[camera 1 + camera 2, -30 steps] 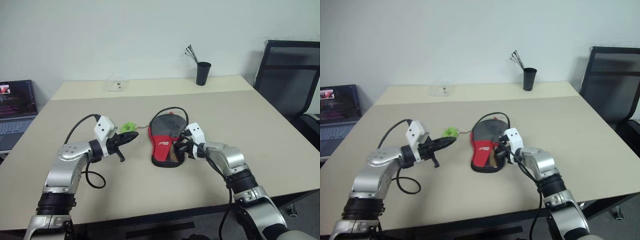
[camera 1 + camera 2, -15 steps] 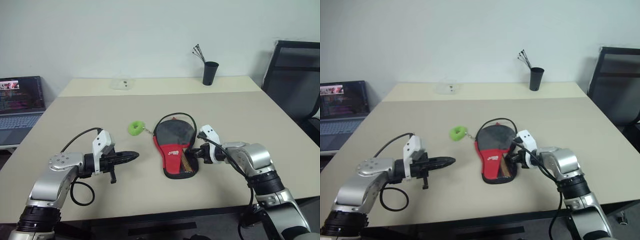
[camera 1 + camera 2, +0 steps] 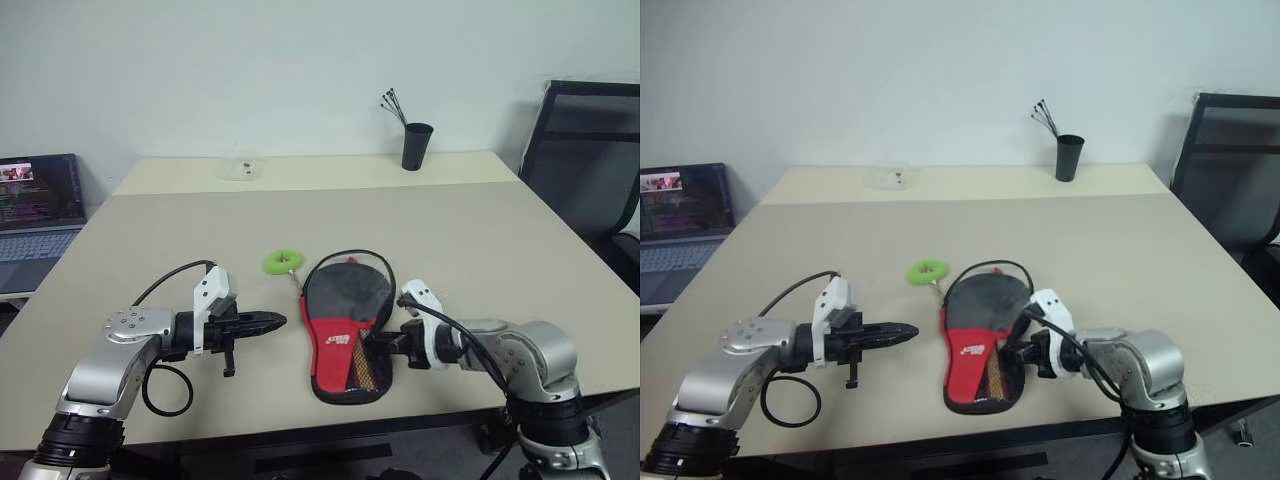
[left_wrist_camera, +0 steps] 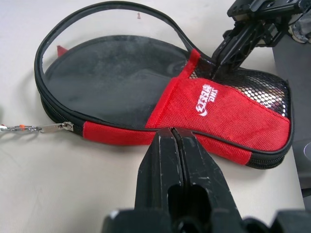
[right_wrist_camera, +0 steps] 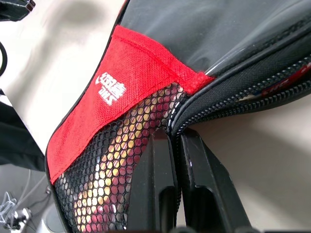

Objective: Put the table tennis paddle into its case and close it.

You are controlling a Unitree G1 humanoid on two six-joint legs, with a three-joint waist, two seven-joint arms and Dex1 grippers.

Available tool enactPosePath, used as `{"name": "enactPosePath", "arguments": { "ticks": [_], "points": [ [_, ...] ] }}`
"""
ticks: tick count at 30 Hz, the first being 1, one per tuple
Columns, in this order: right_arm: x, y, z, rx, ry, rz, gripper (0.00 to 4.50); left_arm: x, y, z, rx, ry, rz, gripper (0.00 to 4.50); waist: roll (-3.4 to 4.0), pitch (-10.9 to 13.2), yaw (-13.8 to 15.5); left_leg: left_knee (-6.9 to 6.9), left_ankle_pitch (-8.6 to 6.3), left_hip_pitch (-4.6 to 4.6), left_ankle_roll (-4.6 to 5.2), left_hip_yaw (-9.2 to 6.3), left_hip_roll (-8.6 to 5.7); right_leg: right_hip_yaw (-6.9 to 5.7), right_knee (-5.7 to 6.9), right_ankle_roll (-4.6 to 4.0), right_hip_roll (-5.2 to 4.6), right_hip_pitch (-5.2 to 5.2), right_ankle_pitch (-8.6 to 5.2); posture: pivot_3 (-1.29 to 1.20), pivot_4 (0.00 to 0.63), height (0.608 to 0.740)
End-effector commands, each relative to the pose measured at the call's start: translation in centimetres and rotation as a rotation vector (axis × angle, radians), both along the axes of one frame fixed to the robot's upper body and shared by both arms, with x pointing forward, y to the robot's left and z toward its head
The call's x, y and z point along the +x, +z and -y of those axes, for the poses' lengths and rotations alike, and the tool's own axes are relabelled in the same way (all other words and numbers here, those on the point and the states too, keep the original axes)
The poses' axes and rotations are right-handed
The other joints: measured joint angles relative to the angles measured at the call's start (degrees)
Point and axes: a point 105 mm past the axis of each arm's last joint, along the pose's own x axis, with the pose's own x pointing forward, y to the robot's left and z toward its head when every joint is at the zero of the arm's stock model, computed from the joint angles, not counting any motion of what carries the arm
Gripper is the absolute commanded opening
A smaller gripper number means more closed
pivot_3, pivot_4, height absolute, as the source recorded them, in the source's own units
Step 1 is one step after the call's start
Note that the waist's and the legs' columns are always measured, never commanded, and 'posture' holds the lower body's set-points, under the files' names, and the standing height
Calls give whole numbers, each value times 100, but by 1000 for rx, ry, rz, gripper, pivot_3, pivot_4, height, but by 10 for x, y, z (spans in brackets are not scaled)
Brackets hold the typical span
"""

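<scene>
The case, black with a red panel and a mesh pocket, lies flat near the table's front edge. The table tennis paddle is inside it: its dark round face shows within the rim, and its wooden handle shows through the mesh. At the round end the zip's rim stands apart. My right gripper is shut on the case's edge beside the mesh pocket. My left gripper is shut with nothing in it. It points at the case's left side, a little short of it.
A green ring lies behind the case on the left, joined by a small chain to the zip pull. At the far side stand a black cup and a clear box. A laptop sits left, a chair right.
My right gripper has pulled the case toward the table's front edge, away from the green ring. My left gripper has drawn back from the ring and stays shut. The camera has shifted too.
</scene>
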Motion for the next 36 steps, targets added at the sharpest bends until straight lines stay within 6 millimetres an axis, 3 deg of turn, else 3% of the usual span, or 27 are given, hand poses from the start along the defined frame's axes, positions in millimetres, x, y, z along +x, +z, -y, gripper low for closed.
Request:
{"name": "enactPosePath", "arguments": {
  "ticks": [1,6,17,20,28,31,36],
  "points": [
    [-7,8,-1,30,12,25,24,-1,12,5,9,-35,45,0,0,0,0,0,0,0,0,0,0,0,0,0,0,0,0,0,150,740],
    [-12,3,7,13,-7,6,24,0,12,5,9,-31,47,0,0,0,4,0,0,-1,0,0,-2,1,-2,0,0,0,0,0,150,740],
    [-14,-3,3,9,-25,-12,24,2,10,8,7,-25,56,0,0,0,-1,0,0,0,0,-2,-1,-1,-2,0,0,1,0,0,150,740],
    [-13,-4,5,12,-50,-12,741,2,10,8,2,-19,58,0,0,0,-2,0,0,0,0,-3,0,-1,-1,0,0,1,0,0,150,740],
    [-25,-3,26,44,-78,-11,3281,5,10,4,-26,48,60,0,0,0,8,0,0,-1,0,-4,-2,-1,-3,0,0,2,0,0,150,740],
    [-28,14,36,87,-47,38,4377,12,12,-1,-40,109,73,0,-1,0,12,2,0,0,0,-5,-3,-1,-3,1,-2,3,0,0,150,740],
    [-20,56,24,167,73,209,4449,23,17,-7,-46,169,121,0,0,0,-6,2,0,6,0,-6,-1,-3,-1,0,1,6,0,0,150,740]
  ]
}}
